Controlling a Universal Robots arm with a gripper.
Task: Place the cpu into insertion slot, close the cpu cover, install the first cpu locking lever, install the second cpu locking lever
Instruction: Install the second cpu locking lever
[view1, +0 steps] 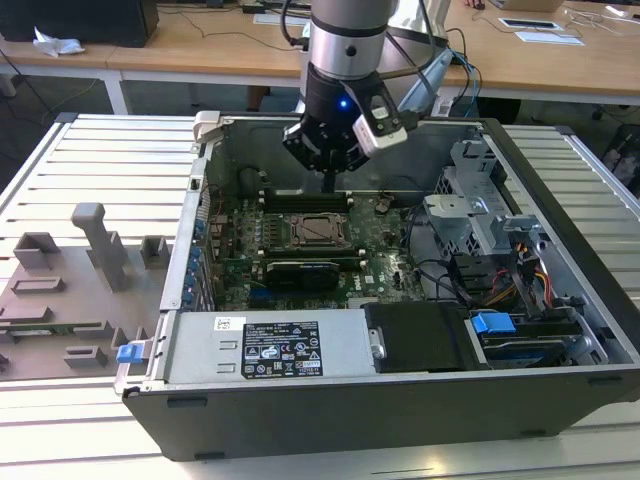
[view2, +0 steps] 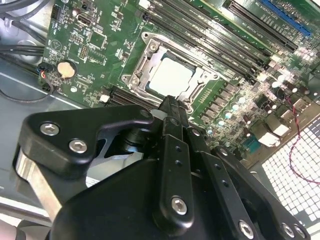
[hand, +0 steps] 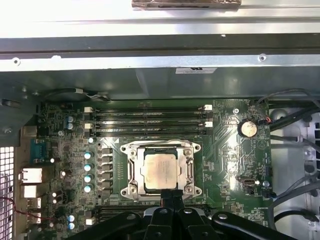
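- In the second wrist view, the black claw (view2: 170, 107) is seen nearest the camera, its fingers pressed together into one narrow tip with nothing pinched between them.
- The tip is held just beside the near rim of the insertion slot (view2: 137, 65), above the motherboard (view2: 100, 45); whether it touches the board cannot be told.
- The cpu (view2: 170, 75) is seen lying flat inside the insertion slot, its silver-grey top exposed.
- The cpu cover (view2: 197, 87) is seen folded down around the cpu as a silvery frame, the chip showing through its central window.
- In the first wrist view the same arrangement is shown: the claw (hand: 172, 196) at the edge of the insertion slot (hand: 131, 175), with the cpu (hand: 159, 170) centred in it.
- Beyond the insertion slot, long black memory slots (hand: 150, 120) are laid in parallel rows, and a round coin battery (hand: 247, 128) is seen off to one side of them.
- In the exterior view the claw (view1: 331, 183) is lowered into the open computer case (view1: 400, 400), just behind the insertion slot (view1: 318, 230).
- The case is rested on a slatted table (view1: 90, 160), with grey fixture blocks (view1: 95, 240) lying on the table beside the case.
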